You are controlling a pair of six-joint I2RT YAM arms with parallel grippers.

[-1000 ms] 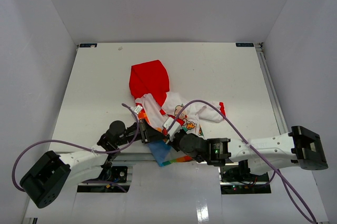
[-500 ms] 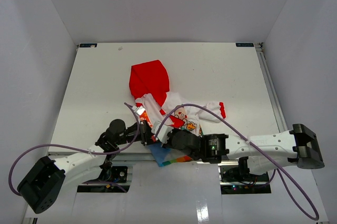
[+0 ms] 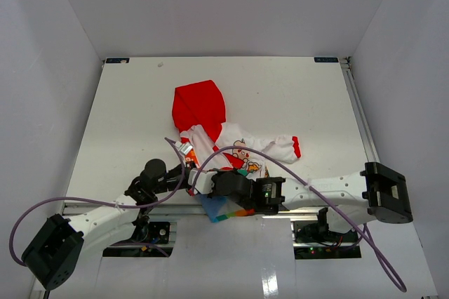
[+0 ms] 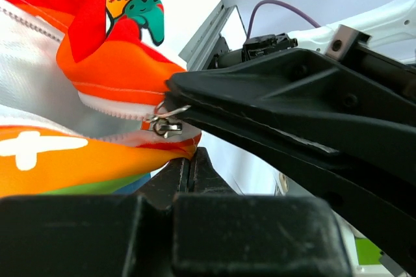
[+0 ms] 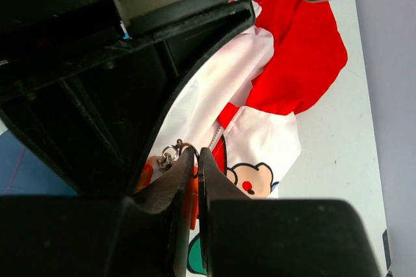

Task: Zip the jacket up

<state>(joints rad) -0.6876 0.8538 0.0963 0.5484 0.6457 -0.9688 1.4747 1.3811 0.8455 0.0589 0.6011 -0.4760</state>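
- Table (image 3: 302, 95): white, taking up most of the top view, with both arms reaching in from the near edge.
- The jacket (image 3: 219, 137): lying crumpled on the near middle of the table.
  - Its red hood (image 3: 199, 104) is pointing toward the far side.
  - One white sleeve with a red cuff (image 3: 295, 146) is stretching out to the right.
  - The rainbow hem (image 3: 224, 210) is hanging over the near table edge.
  - The front is lying open above the slider.
- Right arm (image 3: 337, 190): white, lying low along the near edge and reaching left to the jacket's bottom front.
- Left arm (image 3: 105, 211): angling in from the lower left toward the same spot.
- Purple cable (image 3: 252, 149): arching over the jacket's printed body.
- Right gripper (image 5: 197, 157): fingers are pressing together on the zipper's metal pull ring, right at the slider.
- Left gripper (image 4: 192, 160): fingers are squeezing together, pinching the orange bottom edge of the jacket just under the zipper. It is sitting right against the right gripper, tip to tip.
- Zipper teeth (image 4: 123, 111): white, running up from the slider and separating into two rows.
- Zipper pull (image 4: 165, 123): small metal tab, held in the right gripper's fingertips at the very bottom of the zipper.
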